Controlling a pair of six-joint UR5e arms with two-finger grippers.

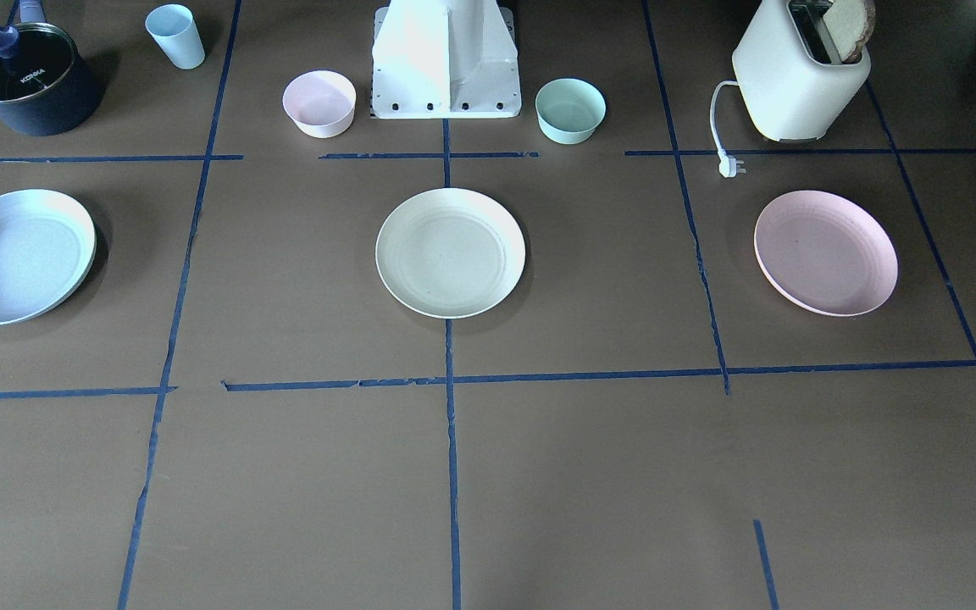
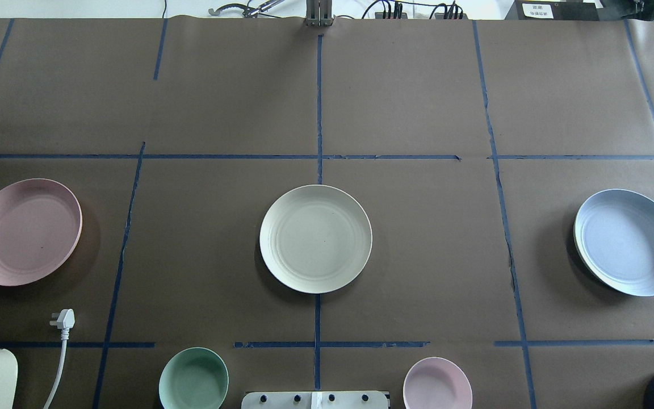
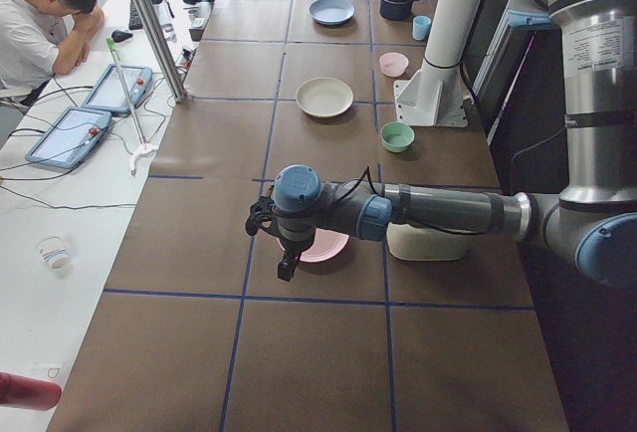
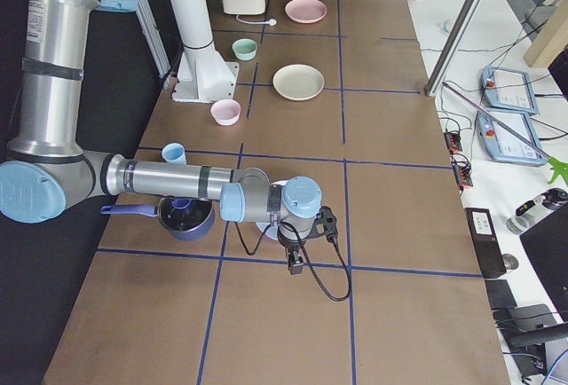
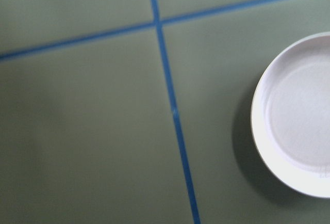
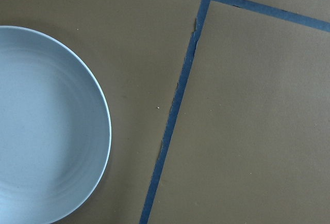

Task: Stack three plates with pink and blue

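Note:
Three plates lie apart in a row on the brown table. The cream plate (image 1: 450, 252) is in the middle (image 2: 315, 238). The pink plate (image 1: 825, 252) is on my left side (image 2: 24, 231). The blue plate (image 1: 18, 254) is on my right side (image 2: 629, 241). My left gripper (image 3: 287, 269) hangs above the table beside the pink plate (image 5: 299, 115). My right gripper (image 4: 295, 265) hangs beside the blue plate (image 6: 46, 126). Both grippers show only in the side views, and they are open.
Near my base (image 1: 446, 63) stand a small pink bowl (image 1: 319, 102) and a mint-green bowl (image 1: 570, 110). A toaster (image 1: 801, 72) with its plug (image 1: 729, 165) is on my left. A dark pot (image 1: 28, 78) and a blue cup (image 1: 175, 36) are on my right.

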